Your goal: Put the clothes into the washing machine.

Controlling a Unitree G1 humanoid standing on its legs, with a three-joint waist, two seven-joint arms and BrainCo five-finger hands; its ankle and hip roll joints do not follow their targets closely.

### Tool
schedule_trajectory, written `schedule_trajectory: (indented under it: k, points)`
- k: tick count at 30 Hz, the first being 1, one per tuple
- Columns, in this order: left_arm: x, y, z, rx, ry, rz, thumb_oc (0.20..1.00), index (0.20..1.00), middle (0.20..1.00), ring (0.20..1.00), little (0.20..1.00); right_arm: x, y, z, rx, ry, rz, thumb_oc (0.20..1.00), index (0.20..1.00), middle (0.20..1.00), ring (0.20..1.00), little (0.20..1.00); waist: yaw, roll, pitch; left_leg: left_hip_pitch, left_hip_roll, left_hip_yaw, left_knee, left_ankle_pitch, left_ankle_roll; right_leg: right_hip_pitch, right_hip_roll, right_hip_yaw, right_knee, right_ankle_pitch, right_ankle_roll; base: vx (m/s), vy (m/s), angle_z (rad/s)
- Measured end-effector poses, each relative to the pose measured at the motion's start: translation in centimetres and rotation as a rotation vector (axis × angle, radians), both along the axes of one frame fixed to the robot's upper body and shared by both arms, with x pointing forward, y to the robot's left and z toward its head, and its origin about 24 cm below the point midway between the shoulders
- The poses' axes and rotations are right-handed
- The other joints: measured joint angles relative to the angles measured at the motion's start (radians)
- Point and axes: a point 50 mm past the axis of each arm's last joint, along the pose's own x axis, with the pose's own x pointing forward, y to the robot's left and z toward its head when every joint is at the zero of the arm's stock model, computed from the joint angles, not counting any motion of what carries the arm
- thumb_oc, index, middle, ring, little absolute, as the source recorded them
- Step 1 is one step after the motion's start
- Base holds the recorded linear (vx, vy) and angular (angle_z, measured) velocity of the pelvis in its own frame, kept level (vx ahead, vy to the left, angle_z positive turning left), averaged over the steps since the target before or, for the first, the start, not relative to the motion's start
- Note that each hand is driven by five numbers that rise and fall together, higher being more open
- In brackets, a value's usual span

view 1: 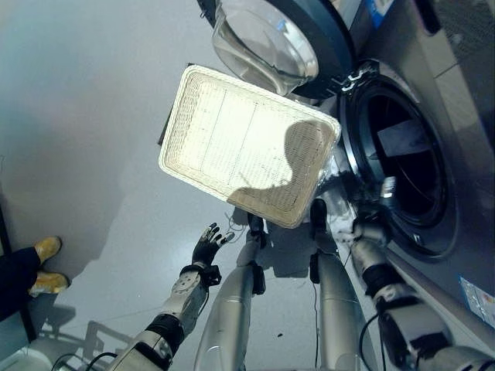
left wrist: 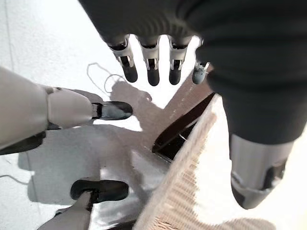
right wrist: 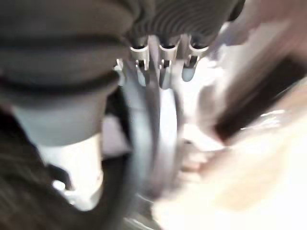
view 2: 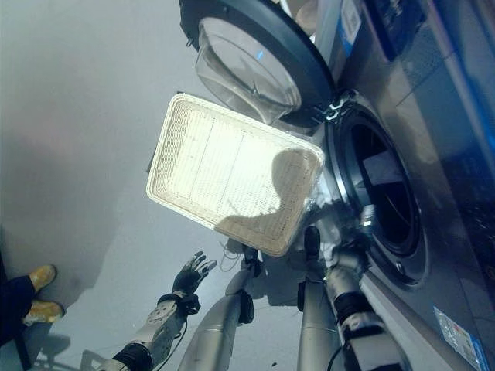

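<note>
- Hands first: left hand [view 1: 207, 246] hangs at about 6 o'clock over bare floor, fingers spread and straight, holding nothing.
- Somebody's yellow shoes [view 1: 45, 249] stand at 8 o'clock, well apart from everything.
- Basket [view 1: 174, 131] sits dead centre, white and woven. Its bottom looks bare, with no clothes in it that I can see.
- Right hand [view 1: 380, 202] is at roughly 4 o'clock, right up at the lower lip of the washer [view 1: 456, 85] opening. In its wrist view the fingers [right wrist: 163, 64] look straight and I see nothing pinched, though it's blurry.
- Drum [view 1: 414, 178] is at 3 o'clock, dark inside, with a pale patch [view 1: 402, 137] in it. That could be the clothes already loaded, or just a reflection. Can't tell.
- Door [view 1: 271, 39] is swung wide open at 12 o'clock, above the basket.
- Handling guess: clothes are light, soft and floppy, so nothing fragile here. I'd bunch a fistful in the middle rather than pinch an edge, since loose ends can trail and snag on the door lip. Push them well past the rim.
</note>
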Motion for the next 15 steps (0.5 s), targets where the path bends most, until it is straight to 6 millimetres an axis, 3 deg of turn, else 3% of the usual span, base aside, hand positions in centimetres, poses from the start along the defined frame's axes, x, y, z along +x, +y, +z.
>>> schedule_trajectory:
  k: [1, 2, 4, 5, 9, 12, 15]
  points:
    - [0.0, 0.0, 0.0, 0.0, 0.0, 0.0, 1.0, 1.0, 1.0, 1.0, 1.0, 0.0, 0.0, 0.0, 0.0, 0.0, 0.0, 1.0, 1.0, 1.0, 1.0, 1.0, 0.0, 0.0, 0.0, 0.0, 0.0, 0.0, 0.0, 0.0, 0.0, 0.0, 0.0, 0.0, 0.0, 0.0, 0.0, -0.04, -0.017, 0.06]
    - [-0.5, 1.3, -0.6, 0.009, 0.031, 0.049, 1.0, 1.0, 1.0, 1.0, 1.0, -1.0, 0.2, -1.5, -0.121, 0.06, 0.083, 1.0, 1.0, 1.0, 1.0, 1.0, -0.007, -0.029, -0.003, 0.034, 0.003, -0.001, -0.002, -0.003, 0.003, 0.038, 0.002, -0.002, -0.011, -0.001, -0.002, -0.05, -0.007, 0.01]
    - [-1.6, 3.2, -1.5, 0.034, 0.077, 0.095, 1.0, 1.0, 1.0, 1.0, 1.0, -1.7, 0.1, -2.5, -0.196, 0.098, 0.15, 1.0, 1.0, 1.0, 1.0, 1.0, -0.012, -0.077, -0.023, 0.054, 0.007, -0.002, -0.004, -0.004, 0.003, 0.059, 0.005, -0.002, -0.018, -0.004, -0.005, -0.08, -0.011, -0.04]
    - [-1.8, 3.6, -1.7, 0.03, 0.09, 0.101, 1.0, 1.0, 1.0, 1.0, 1.0, -1.9, -0.3, -2.9, -0.251, 0.115, 0.198, 1.0, 1.0, 1.0, 1.0, 1.0, -0.013, -0.085, -0.019, 0.074, 0.009, -0.006, -0.005, -0.004, 0.003, 0.087, 0.007, -0.008, -0.029, -0.002, -0.003, -0.06, -0.014, 0.13]
    - [-3.8, 4.8, -3.1, 0.043, 0.153, 0.081, 1.0, 1.0, 1.0, 1.0, 1.0, -4.9, -2.7, -5.8, -0.456, 0.291, 0.335, 1.0, 1.0, 1.0, 1.0, 1.0, 0.013, -0.099, -0.028, 0.222, 0.018, -0.03, -0.043, -0.005, -0.001, 0.251, 0.01, -0.036, -0.082, -0.002, -0.007, -0.01, -0.004, 0.17]
    - [-5.3, 6.1, -4.0, 0.05, 0.196, 0.09, 1.0, 1.0, 1.0, 1.0, 1.0, -5.8, -2.5, -6.9, -0.516, 0.367, 0.416, 1.0, 1.0, 1.0, 1.0, 1.0, 0.017, -0.099, -0.041, 0.285, 0.022, -0.055, -0.079, -0.001, -0.006, 0.332, 0.014, -0.06, -0.122, 0.002, -0.006, 0.05, 0.014, 0.19]
    - [-7.8, 6.4, -5.4, 0.054, 0.267, 0.067, 1.0, 1.0, 1.0, 1.0, 1.0, -8.8, -3.0, -9.3, -0.539, 0.505, 0.468, 1.0, 1.0, 1.0, 1.0, 1.0, 0.039, -0.097, -0.138, 0.328, 0.03, -0.06, -0.112, 0.0, -0.007, 0.385, 0.019, -0.079, -0.167, 0.003, -0.007, 0.07, 0.0, 0.15]
